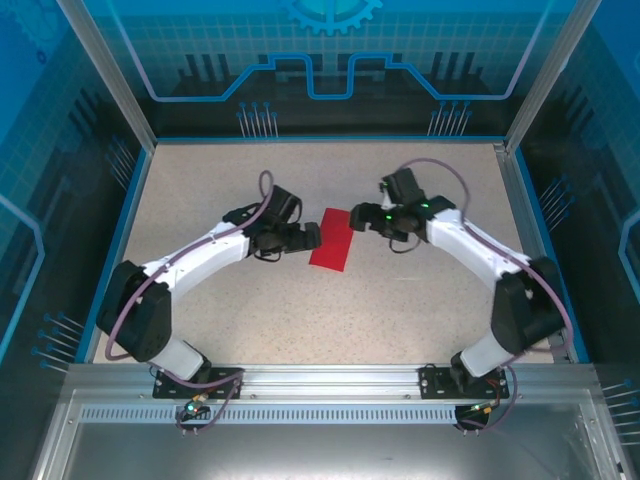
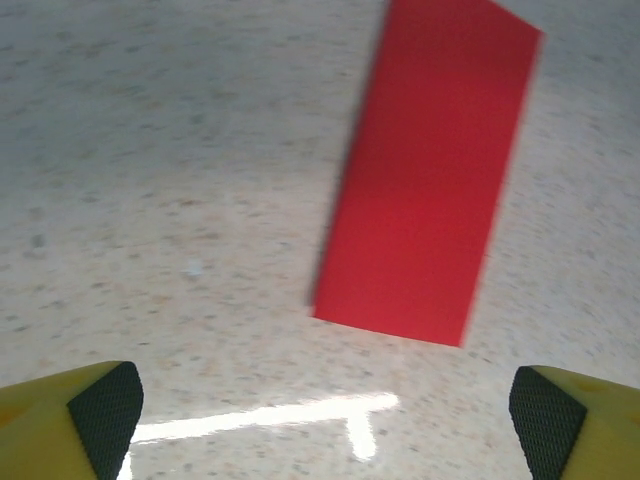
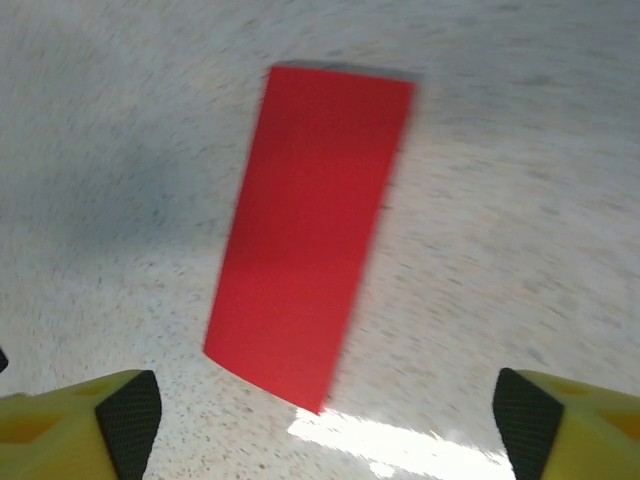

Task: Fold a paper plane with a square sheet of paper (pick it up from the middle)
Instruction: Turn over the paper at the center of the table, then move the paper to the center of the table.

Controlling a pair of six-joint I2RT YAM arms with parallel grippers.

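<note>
The paper (image 1: pixel 333 238) lies flat near the middle of the bench (image 1: pixel 260 330); from above it reads as a narrow rectangle rather than a square, its long axis running roughly from 1 to 7 o'clock, so I judge it is already folded once, though no crease can be made out; the left fingers (image 1: pixel 308 237) sit just beside its long edge at 9 o'clock, and the right fingers (image 1: pixel 360 217) are near its far corner at about 1 o'clock; both sets are spread wide and hold nothing, as each wrist view shows, with dark pads (image 2: pixel 105 410) at the bottom corners of the left view and matching pads (image 3: pixel 130 420) in the right one, the sheet and bare bench in view between them; whether either set touches the sheet I cannot tell; the likely trouble is the thinness of the sheet against a hard bench: fingers closing on it may skate over the top or shove it sideways instead of lifting an edge; a push from one side alone would turn it out of line and spoil the next crease; a pinch taken too hard would crumple it; and with both arms this close, they could knock together.
</note>
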